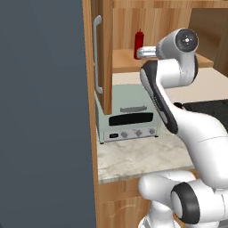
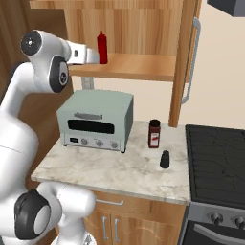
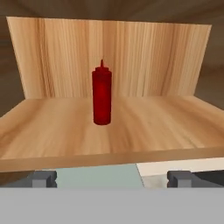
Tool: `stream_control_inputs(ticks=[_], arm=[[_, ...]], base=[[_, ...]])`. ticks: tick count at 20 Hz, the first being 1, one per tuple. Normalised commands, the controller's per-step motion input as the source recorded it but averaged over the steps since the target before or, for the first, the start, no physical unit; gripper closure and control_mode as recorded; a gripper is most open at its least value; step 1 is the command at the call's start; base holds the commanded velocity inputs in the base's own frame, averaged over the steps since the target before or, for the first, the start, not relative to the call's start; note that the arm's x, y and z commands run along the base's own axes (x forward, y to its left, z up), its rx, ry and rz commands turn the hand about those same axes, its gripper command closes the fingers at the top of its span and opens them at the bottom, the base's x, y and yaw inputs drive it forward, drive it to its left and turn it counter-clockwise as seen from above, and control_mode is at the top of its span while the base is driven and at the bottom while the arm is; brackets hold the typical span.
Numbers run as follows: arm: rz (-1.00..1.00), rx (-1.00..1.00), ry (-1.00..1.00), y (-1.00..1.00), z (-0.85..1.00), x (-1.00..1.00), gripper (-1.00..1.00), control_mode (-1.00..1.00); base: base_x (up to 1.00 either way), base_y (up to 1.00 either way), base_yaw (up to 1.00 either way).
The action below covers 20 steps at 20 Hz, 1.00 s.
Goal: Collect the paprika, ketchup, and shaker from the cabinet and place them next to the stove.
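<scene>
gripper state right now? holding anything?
Gripper: open, holding nothing; it faces the ketchup, which stands on the cabinet shelf, clear of the fingertips.

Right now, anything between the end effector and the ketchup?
Nothing. In the hand view, bare shelf runs from the open end effector to the upright ketchup.

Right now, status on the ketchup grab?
Gripper open, short of the cabinet shelf. Ketchup upright on it, dead ahead, untouched. Paprika and shaker on counter by stove. Path clear.
</scene>
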Motion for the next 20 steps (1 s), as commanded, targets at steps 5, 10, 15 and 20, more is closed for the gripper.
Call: stream_control_inputs(ticks=[5, 10, 15, 20], arm=[[0.00, 0.02, 0.10, 0.00, 0.06, 0.45, -1.00, -1.00], [0.00, 0.01, 0.13, 0.00, 0.08, 0.50, -1.00, -1.00], [0.04, 0.03, 0.02, 0.00, 0.10, 0.44, -1.00, -1.00], [0.08, 0.08, -0.02, 0.00, 0.00, 0.39, -1.00, -1.00]], base=[[0.00, 0.00, 0.00], [0.00, 0.00, 0.00], [0.00, 0.00, 0.00], [0.00, 0.00, 0.00]])
